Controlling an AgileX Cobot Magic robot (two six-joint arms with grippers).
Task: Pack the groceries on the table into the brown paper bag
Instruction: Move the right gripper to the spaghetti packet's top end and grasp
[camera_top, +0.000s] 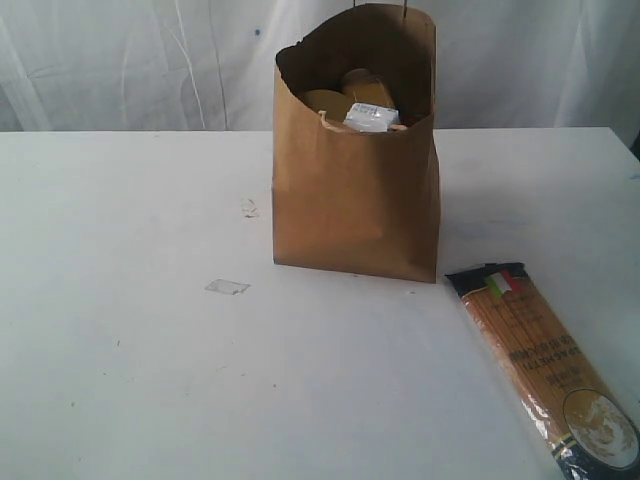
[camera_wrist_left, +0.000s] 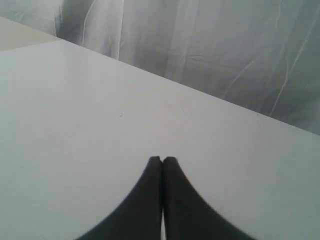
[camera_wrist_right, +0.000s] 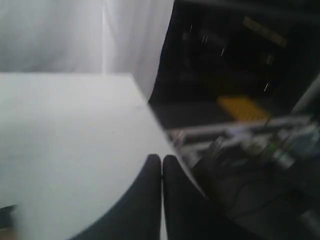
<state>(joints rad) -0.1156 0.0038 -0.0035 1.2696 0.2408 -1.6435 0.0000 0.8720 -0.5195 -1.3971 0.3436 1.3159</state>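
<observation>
long spaghetti packet (camera_top: 545, 365) lies flat on the table (camera_top: 130, 380) at the near right, slanting from just beside the bag's near right corner toward the near right of the exterior view, its flag-marked end toward the bag. brown paper bag (camera_top: 355, 210) stands upright mid-table, toward the far side, mouth open, with a small white-blue carton (camera_top: 370, 117) and yellowish items showing inside its rim. left gripper (camera_wrist_left: 162, 159) is clenched, its two dark fingers pressed together over plain tabletop, grasping nothing; right gripper (camera_wrist_right: 161, 157) is likewise clenched and empty, hovering by the table's edge. where either stands relative to the packet or bag cannot be told. the tabletop is wide, white and faintly scuffed; a white curtain (camera_top: 130, 60) hangs behind its far edge, and the right wrist view shows a dark, blurred room with cluttered gear beyond the table. a small clear scrap (camera_top: 227, 287) lies left of the bag, well apart from it.
</observation>
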